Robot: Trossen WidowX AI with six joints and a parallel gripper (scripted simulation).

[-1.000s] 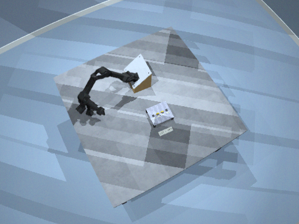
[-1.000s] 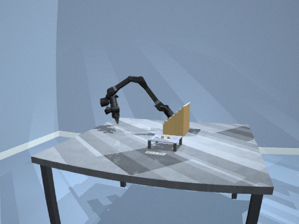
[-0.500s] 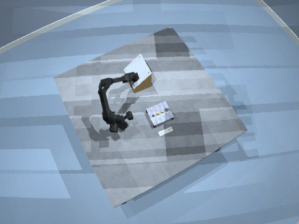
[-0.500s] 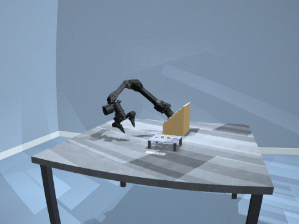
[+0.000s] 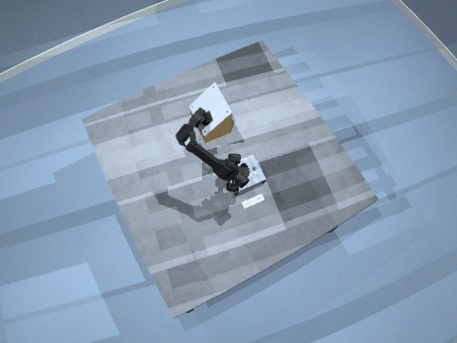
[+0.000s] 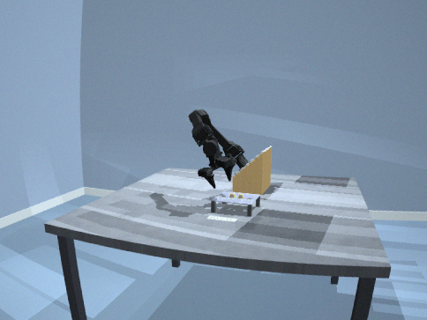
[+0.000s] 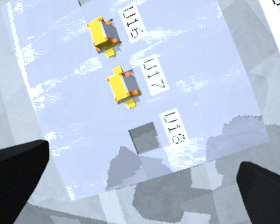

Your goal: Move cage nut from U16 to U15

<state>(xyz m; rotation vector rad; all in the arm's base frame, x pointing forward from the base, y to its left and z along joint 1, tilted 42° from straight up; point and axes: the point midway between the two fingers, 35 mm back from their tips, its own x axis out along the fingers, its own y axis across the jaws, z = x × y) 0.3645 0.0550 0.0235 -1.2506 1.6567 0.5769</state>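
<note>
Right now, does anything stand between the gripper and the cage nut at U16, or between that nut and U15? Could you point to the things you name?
Nothing visible blocks the open gripper [image 6: 221, 184] from the U16 nut [image 7: 103, 34]. The other nut [image 7: 123, 87], at U17, sits beside it, on the side away from U15, so it seems out of that path too.

My pincer [image 5: 239, 190] [image 6: 221, 184] [image 7: 145, 161] was plain black. Toward twelve o'clock in my wrist view, both nuts [image 7: 103, 35] [image 7: 123, 87] were yellow with orange corners. The plate [image 5: 260, 176] [image 6: 220, 197] [image 7: 75, 125] under them was pale lavender with whitish streaks, its labels [image 7: 132, 23] [image 7: 154, 75] [image 7: 173, 134] white with dark lettering. From above, the table [image 5: 156, 241] [image 6: 146, 235] was banded and patched in greys, and the wedge [image 5: 218, 130] [image 6: 252, 177] at eleven o'clock had tan sides and a white face.
</note>
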